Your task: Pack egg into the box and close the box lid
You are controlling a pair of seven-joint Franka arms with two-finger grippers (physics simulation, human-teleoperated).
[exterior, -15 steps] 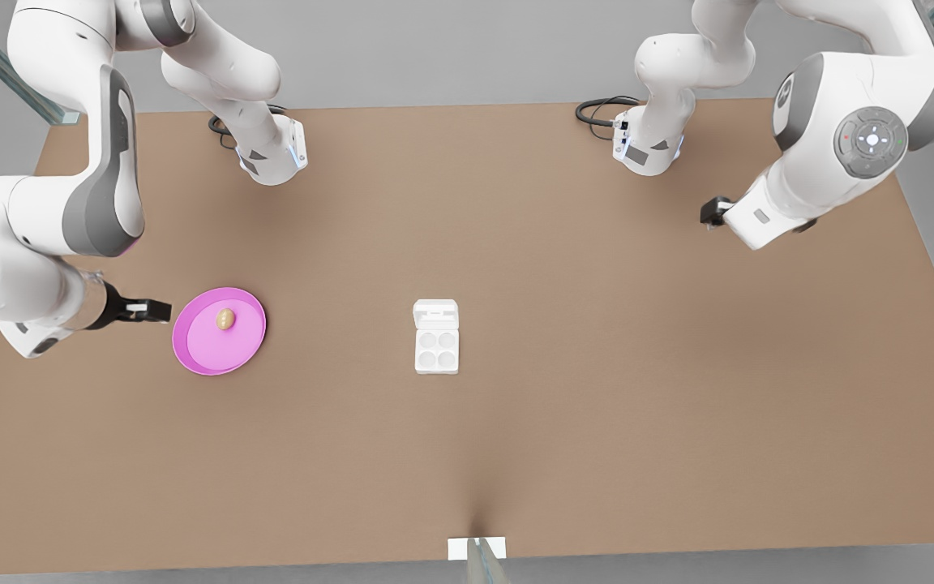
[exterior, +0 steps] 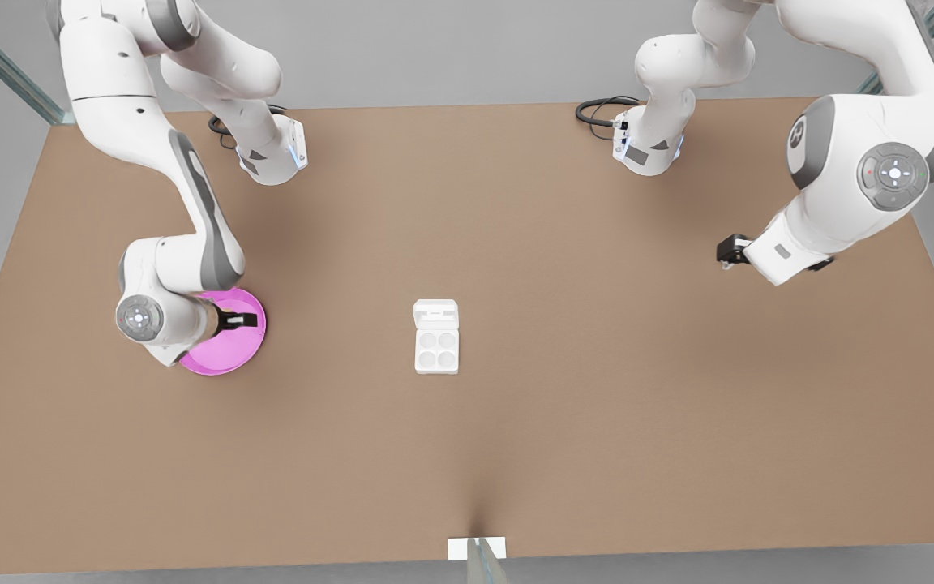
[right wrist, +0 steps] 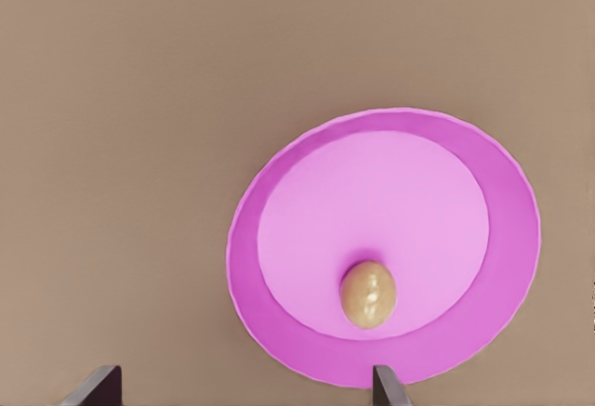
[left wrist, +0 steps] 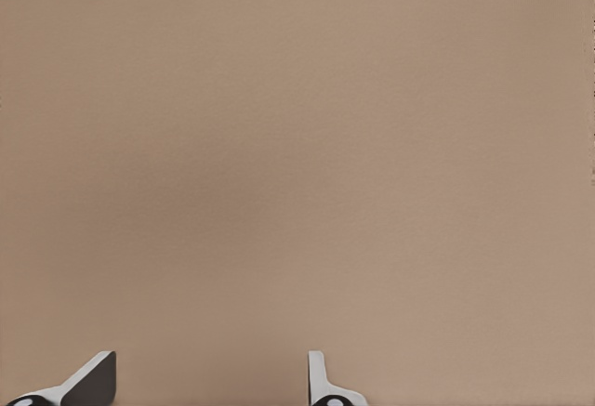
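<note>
The tan-brown egg (right wrist: 368, 294) lies on a round pink plate (right wrist: 242, 239), off its middle. My right gripper (right wrist: 244, 387) hovers above the plate (exterior: 224, 355) at the front view's left, open, with the egg apart from both fingers; in the front view the right gripper (exterior: 246, 320) hides the egg. The white box (exterior: 437, 349) sits at the table's middle with four vacant cups, and its box lid (exterior: 435, 314) stands open, tilted up, on the far side. My left gripper (exterior: 728, 251) hangs at the front view's right, far from the box; in the left wrist view the left gripper (left wrist: 206, 383) is open over bare table.
The brown table (exterior: 597, 405) stretches wide around the box. Both arm bases (exterior: 272, 154) (exterior: 647, 146) stand at the far edge with black cables. A small white bracket (exterior: 477, 548) sits at the near edge.
The right arm has swung in over the pink plate, and its gripper now covers the egg in the front view. The left arm has shifted slightly toward the near side.
</note>
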